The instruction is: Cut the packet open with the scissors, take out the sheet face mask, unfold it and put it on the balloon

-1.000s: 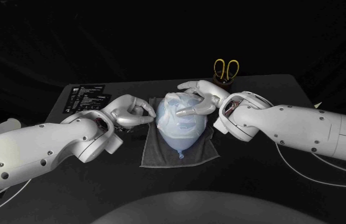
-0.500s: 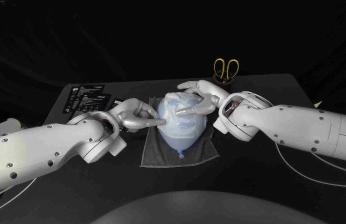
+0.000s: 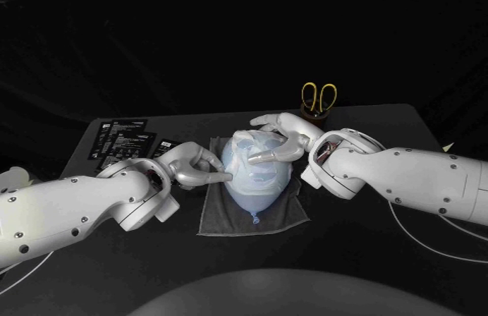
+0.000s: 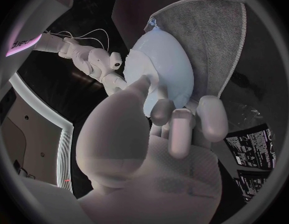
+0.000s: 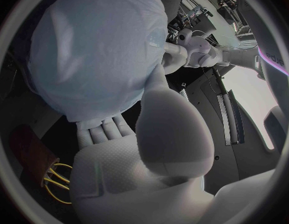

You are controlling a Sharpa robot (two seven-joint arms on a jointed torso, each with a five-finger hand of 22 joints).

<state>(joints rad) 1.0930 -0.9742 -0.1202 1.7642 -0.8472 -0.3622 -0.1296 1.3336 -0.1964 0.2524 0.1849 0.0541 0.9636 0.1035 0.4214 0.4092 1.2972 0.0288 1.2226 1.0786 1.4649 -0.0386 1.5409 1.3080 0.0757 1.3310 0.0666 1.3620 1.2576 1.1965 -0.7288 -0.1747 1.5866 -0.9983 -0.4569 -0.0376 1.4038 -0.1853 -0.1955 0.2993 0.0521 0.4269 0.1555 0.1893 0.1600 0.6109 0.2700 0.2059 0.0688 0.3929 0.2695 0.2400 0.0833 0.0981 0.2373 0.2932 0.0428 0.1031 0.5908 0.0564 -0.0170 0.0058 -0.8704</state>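
Note:
A pale blue balloon (image 3: 254,183) lies on a grey towel (image 3: 229,217), its knot toward me. The whitish sheet mask (image 3: 251,154) is draped over its far, rounded end. My right hand (image 3: 278,137) cups that end from the right, fingers behind it and thumb on the mask. From the left, my left hand (image 3: 193,168) touches the balloon's side with its fingertips. In the left wrist view the left hand (image 4: 163,129) reaches its thumb to the balloon (image 4: 159,64). In the right wrist view the right hand (image 5: 144,134) holds the masked balloon (image 5: 94,50).
Yellow-handled scissors (image 3: 319,97) stand in a brown holder at the back right, also seen as scissors (image 5: 54,181) in the right wrist view. Black packets (image 3: 122,136) lie at the back left of the table, behind my left arm.
My left hand has moved right and a little down, from just clear of the balloon to touching its left side. The right hand and the balloon have stayed put.

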